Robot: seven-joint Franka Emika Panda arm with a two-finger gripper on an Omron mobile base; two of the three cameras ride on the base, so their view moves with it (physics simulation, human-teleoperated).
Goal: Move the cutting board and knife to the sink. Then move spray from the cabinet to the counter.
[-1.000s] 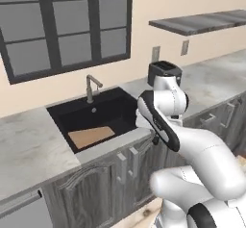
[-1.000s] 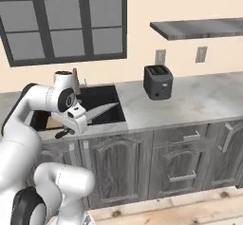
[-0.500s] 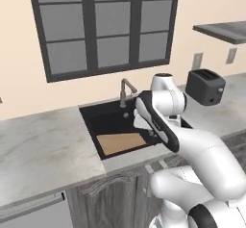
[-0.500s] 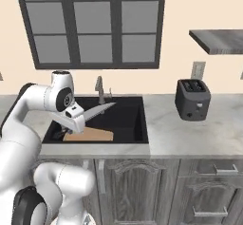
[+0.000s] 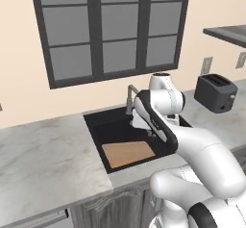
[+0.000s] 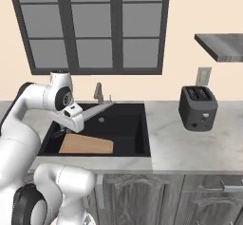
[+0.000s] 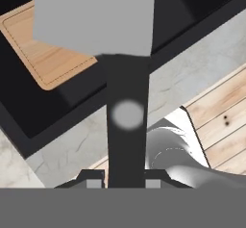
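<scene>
Knife [image 6: 97,108] sits clamped by its black handle in your gripper [image 7: 126,171], blade pointing out over the sink [image 6: 137,145], cutting board [image 6: 86,145] directly beneath

Board [image 6: 87,145] flat in sink [image 6: 128,124], at its near left. Knife [image 6: 97,109] above sink, over the board, clamped in end effector [image 7: 124,179]. Toaster [image 6: 198,107] on bench [image 6: 180,143] right of sink. Faucet [image 6: 98,92] behind sink.

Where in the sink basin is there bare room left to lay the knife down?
The cutting board fills the basin's front left. Bare black floor lies behind it toward the faucet and to its right, up to the sink wall. The gripper holds the knife above it.
</scene>
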